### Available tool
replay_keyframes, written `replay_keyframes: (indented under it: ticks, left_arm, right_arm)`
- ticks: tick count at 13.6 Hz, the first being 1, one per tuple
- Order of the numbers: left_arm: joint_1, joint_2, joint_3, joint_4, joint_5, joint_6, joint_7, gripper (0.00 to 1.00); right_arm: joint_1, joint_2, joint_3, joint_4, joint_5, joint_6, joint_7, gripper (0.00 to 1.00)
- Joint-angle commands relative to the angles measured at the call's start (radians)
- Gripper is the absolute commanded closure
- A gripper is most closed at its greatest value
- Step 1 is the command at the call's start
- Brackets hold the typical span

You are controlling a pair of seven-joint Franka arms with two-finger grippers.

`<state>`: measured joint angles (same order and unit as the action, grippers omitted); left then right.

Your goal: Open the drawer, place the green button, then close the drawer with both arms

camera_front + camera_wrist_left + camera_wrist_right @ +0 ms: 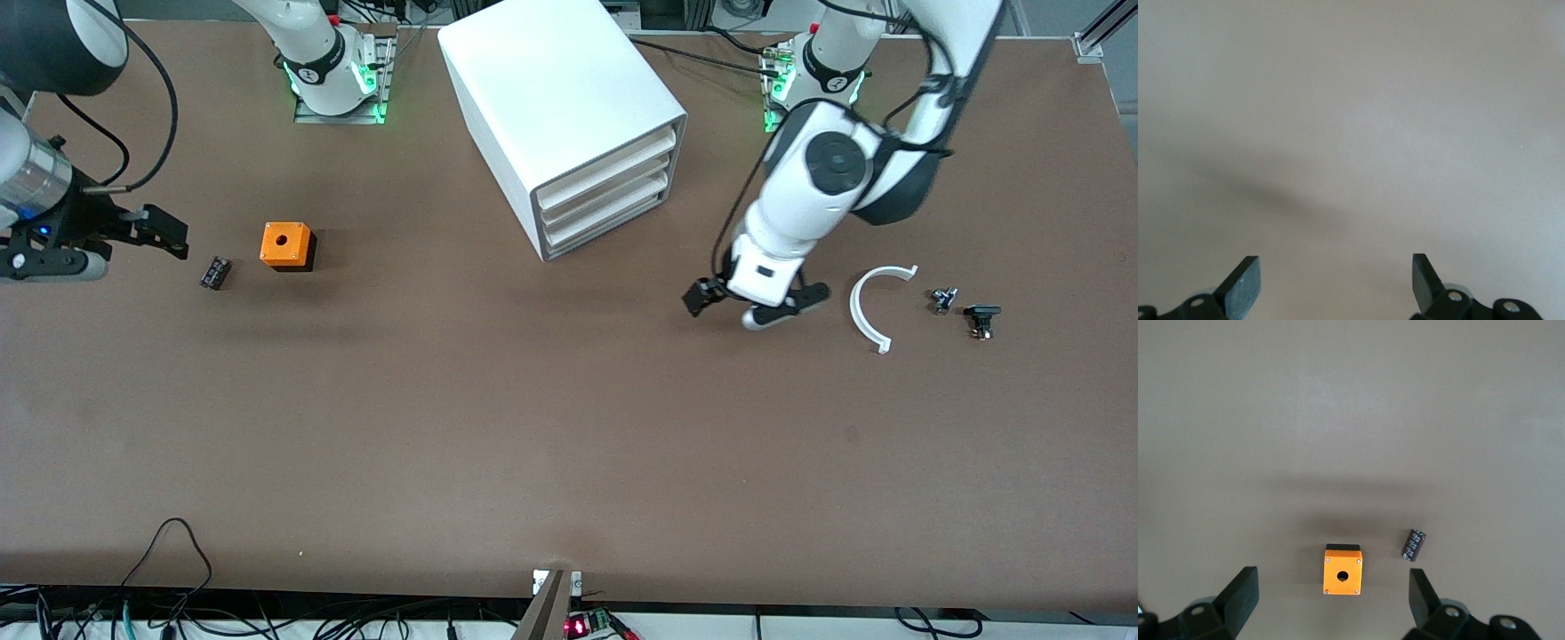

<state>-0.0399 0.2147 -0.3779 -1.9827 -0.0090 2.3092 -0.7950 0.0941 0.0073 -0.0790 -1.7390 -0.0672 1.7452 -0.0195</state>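
The white cabinet (569,116) stands at the robots' side of the table, its three drawers shut; the drawer (609,222) is the lowest one. My left gripper (756,300) hangs open and empty over bare table, between the cabinet and a white curved strip. Its wrist view shows only tabletop between the spread fingers (1241,283). My right gripper (160,236) is open and empty at the right arm's end of the table, beside a black cylinder. No green-capped button shows in any view.
An orange cube with a hole (286,245) (1342,571) and the small black cylinder (215,272) (1414,545) lie near the right gripper. The white curved strip (867,311) and two small dark parts (942,300) (981,318) lie at the left arm's end.
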Motion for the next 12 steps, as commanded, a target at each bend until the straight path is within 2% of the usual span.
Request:
replay_keyframes:
  ticks: [1, 3, 5, 9, 12]
  left_arm:
    - [0.009, -0.04, 0.092, 0.135, -0.017, -0.205, 0.21, 0.0]
    - [0.014, -0.052, 0.181, 0.267, -0.064, -0.376, 0.381, 0.0]
    - [0.012, -0.077, 0.252, 0.358, -0.077, -0.521, 0.535, 0.0]
    - [0.011, -0.158, 0.336, 0.406, -0.06, -0.683, 0.686, 0.0]
    - [0.012, -0.181, 0.373, 0.404, -0.03, -0.717, 0.783, 0.0]
  right_arm:
    - [0.007, -0.108, -0.041, -0.091, 0.032, 0.013, 0.001, 0.0]
    - [0.007, -0.101, -0.041, -0.076, 0.046, -0.015, 0.006, 0.0]
    - [0.007, -0.086, -0.038, -0.051, 0.05, -0.016, 0.074, 0.0]
    - [0.007, -0.092, -0.036, -0.043, 0.047, -0.018, 0.044, 0.0]
    - [0.006, -0.095, -0.039, -0.042, 0.046, -0.018, 0.044, 0.0]
